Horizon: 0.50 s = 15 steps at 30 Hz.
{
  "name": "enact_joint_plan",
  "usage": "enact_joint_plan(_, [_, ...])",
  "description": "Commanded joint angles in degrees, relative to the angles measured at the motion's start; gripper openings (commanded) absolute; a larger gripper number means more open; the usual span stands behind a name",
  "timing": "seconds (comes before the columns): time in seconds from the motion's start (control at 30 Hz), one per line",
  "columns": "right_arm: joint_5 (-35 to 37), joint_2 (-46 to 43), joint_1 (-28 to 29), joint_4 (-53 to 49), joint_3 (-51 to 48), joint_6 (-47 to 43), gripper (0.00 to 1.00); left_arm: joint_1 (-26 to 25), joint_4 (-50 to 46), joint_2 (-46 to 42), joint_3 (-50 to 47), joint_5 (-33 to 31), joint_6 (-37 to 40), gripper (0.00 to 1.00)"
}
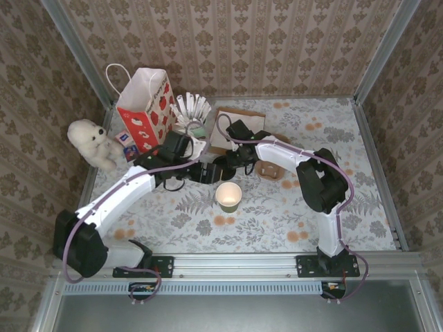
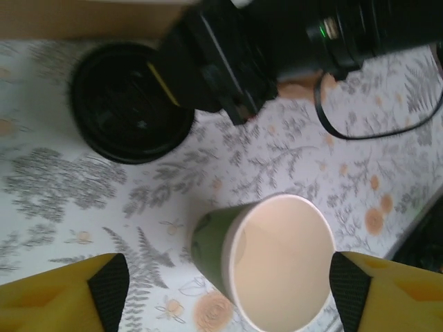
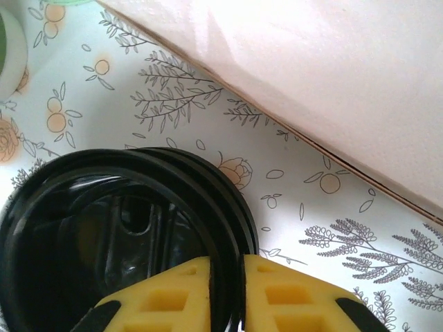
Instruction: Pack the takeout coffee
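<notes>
The small dark green paper cup (image 1: 228, 197) stands lidless mid-frame on the counter (image 1: 277, 221), with the left pincer (image 2: 225, 287) spread high and clear of it. The right pincer (image 3: 227, 290) clenches a round black plastic lid (image 3: 104, 228) by its rim (capping and packing remain, I'd judge).

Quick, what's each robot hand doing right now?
Left end effector: open, its fingers high and clear of the lidless green cup, not gripping it.
Right end effector: shut on the rim of the black lid.
</notes>
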Motion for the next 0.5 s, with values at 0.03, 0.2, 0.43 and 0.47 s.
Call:
enact_joint_plan(0.03, [4.8, -0.7, 1.4, -1.6, 1.3, -2.4, 0.13, 3.8, 3.6, -2.6, -3.0, -5.1, -6.9, 0.83])
enact_joint_plan(0.2, [9.1, -3.6, 2.2, -0.9, 0.5, -2.8, 0.12, 6.3, 5.2, -2.6, -4.2, -6.5, -9.5, 0.86])
enact_joint_plan(0.43, [14.5, -7.0, 4.0, 2.9, -1.8, -2.1, 0.08, 6.7, 8.0, 0.4, -3.0, -4.2, -12.3, 0.87])
enact_joint_plan(0.47, [14.8, -7.4, 4.2, 3.4, -2.2, -2.1, 0.08, 6.7, 8.4, 1.1, -2.6, -3.4, -12.6, 0.87])
